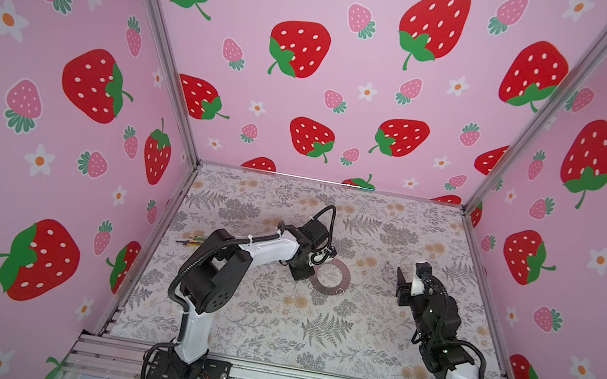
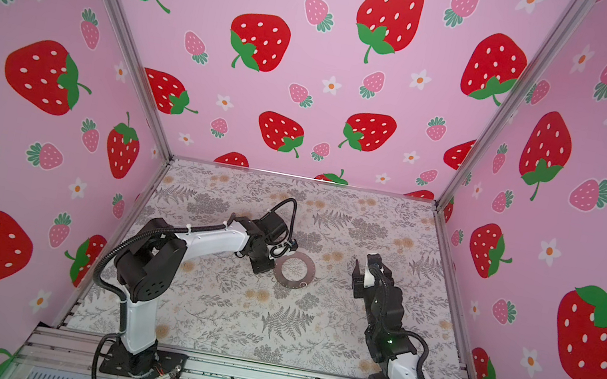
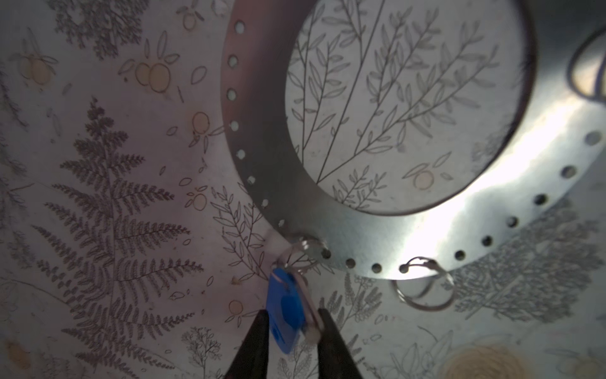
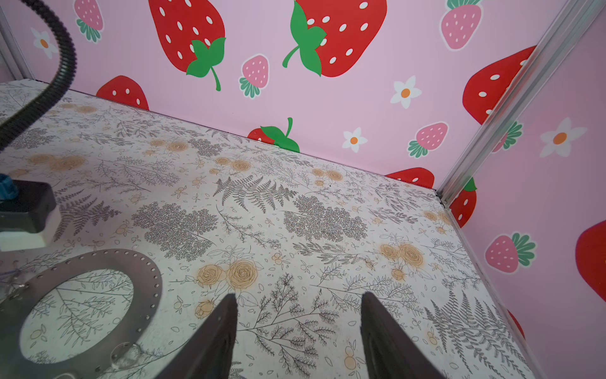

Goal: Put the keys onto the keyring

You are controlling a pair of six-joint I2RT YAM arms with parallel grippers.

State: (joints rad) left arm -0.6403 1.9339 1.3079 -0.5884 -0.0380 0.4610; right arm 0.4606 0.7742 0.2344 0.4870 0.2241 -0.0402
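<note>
Blue key point(image 3: 283, 308) hangs on a small split ring point(image 3: 305, 249) threaded through an edge hole of the keyring point(image 3: 360, 236). Key body sits between the jaws of the left claw point(image 3: 292, 311), which stand part open. Key is blurred, so can't tell if the pads touch it. Second small ring point(image 3: 423, 285) is hooked a few holes along. In both top views the keyring lies on the floral mat point(image 1: 270, 319) near the middle, with the left claw just beside its left edge. Right claw point(image 4: 299, 295) is part open with nothing in it, above the mat, well apart to the keyring's right. Bundle of thin tools point(image 1: 191, 240) lies near the left wall.
</note>
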